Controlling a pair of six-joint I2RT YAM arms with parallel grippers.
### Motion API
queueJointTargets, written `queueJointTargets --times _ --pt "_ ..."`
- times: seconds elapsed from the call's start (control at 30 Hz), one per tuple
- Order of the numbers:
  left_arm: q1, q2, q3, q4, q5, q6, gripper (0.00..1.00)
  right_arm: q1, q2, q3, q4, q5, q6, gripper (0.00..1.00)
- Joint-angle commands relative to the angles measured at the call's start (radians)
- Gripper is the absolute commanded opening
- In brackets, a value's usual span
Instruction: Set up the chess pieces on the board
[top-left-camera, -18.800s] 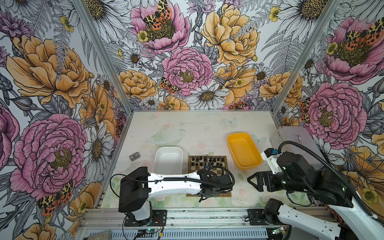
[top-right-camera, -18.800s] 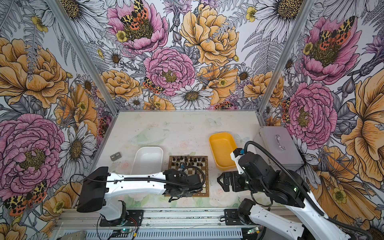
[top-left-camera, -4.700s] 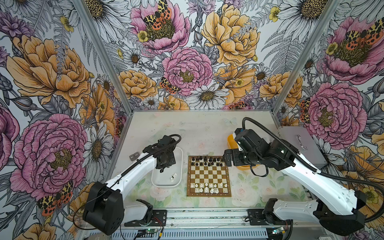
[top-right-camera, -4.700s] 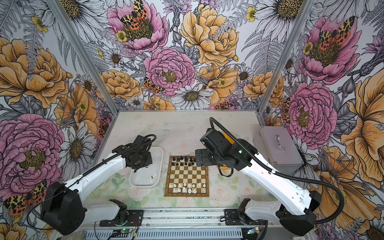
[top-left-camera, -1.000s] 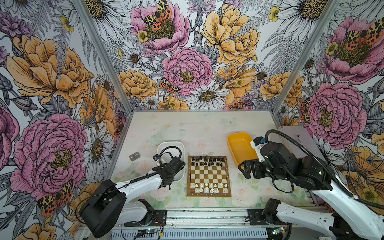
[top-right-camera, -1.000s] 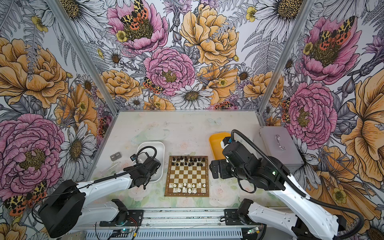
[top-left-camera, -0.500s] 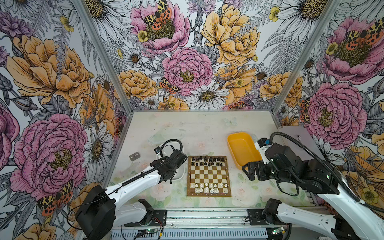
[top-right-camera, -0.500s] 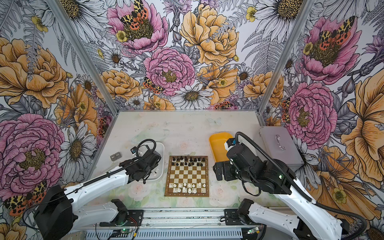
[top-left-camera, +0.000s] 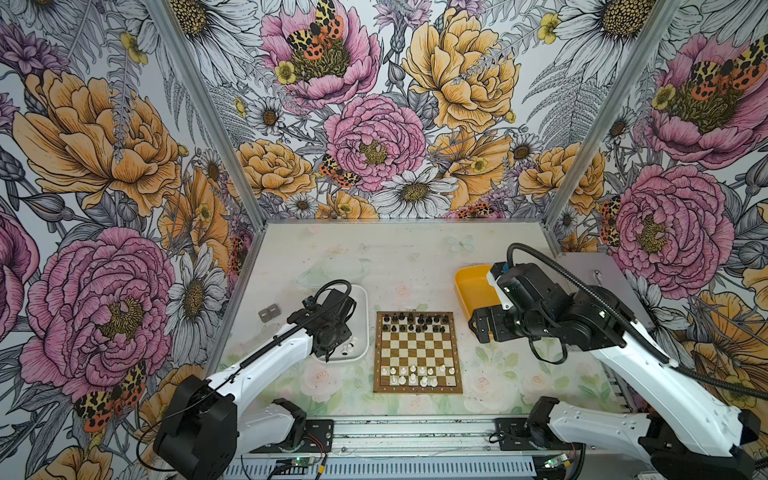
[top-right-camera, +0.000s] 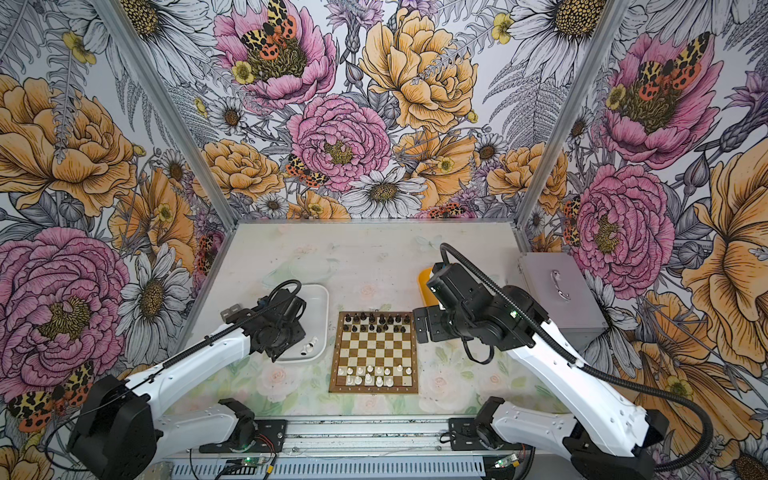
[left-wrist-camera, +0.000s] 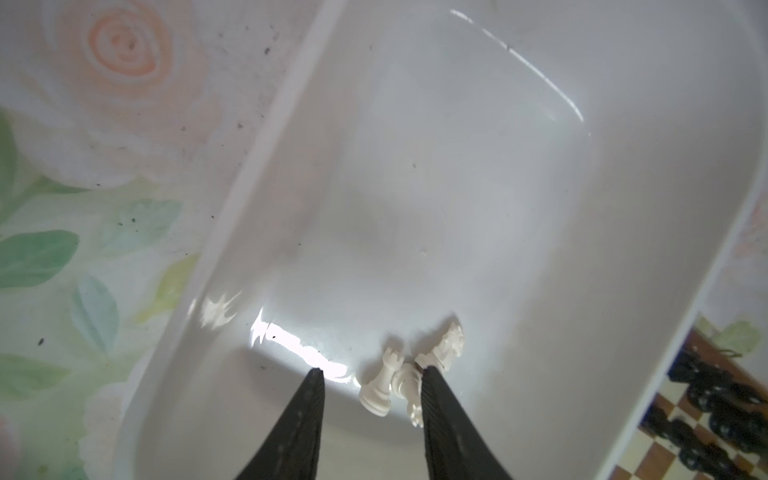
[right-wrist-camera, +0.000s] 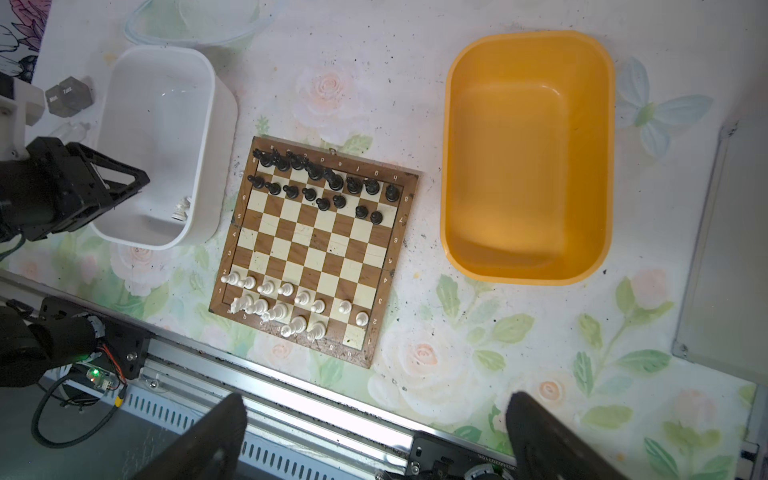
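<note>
The board (top-left-camera: 417, 357) (top-right-camera: 374, 353) (right-wrist-camera: 316, 245) lies mid-table. Black chess pieces (top-left-camera: 415, 323) (right-wrist-camera: 320, 183) fill its two far rows and white ones (top-left-camera: 415, 374) (right-wrist-camera: 286, 303) stand in its two near rows. My left gripper (top-left-camera: 343, 345) (top-right-camera: 301, 343) (left-wrist-camera: 370, 372) reaches down into the near end of the white tray (top-left-camera: 365, 316) (left-wrist-camera: 498, 187). Its jaws are partly open. A fallen white rook (left-wrist-camera: 380, 386) lies between them, a second white piece (left-wrist-camera: 409, 384) rests against one finger, and a white knight (left-wrist-camera: 449, 345) lies just beyond. My right gripper (top-left-camera: 482, 328) (right-wrist-camera: 376, 409) hangs wide open and empty, right of the board.
An empty yellow tray (top-left-camera: 469, 282) (right-wrist-camera: 528, 166) stands right of the board, partly under my right arm. A grey metal box (top-right-camera: 561, 299) sits at the far right edge. A small grey block (top-left-camera: 269, 313) lies left of the white tray.
My left gripper has moved farther back over the white tray and come down onto the loose white pieces, opening its jaws wider. My right gripper has shifted slightly and stays wide open.
</note>
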Motion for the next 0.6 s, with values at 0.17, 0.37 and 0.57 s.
queueJointTargets --times 0.17,0.37,0.57 --pt "0.080 0.016 0.003 -0.008 0.177 0.166 0.42 -0.040 0.134 0.155 0.026 -0.066 0.019 1.00" --pt "0.132 0.049 0.017 0.010 0.282 0.258 0.44 -0.039 0.195 0.215 0.023 -0.054 0.067 1.00" --pt "0.154 0.092 0.034 0.010 0.348 0.327 0.45 -0.039 0.252 0.263 0.021 -0.038 0.081 1.00"
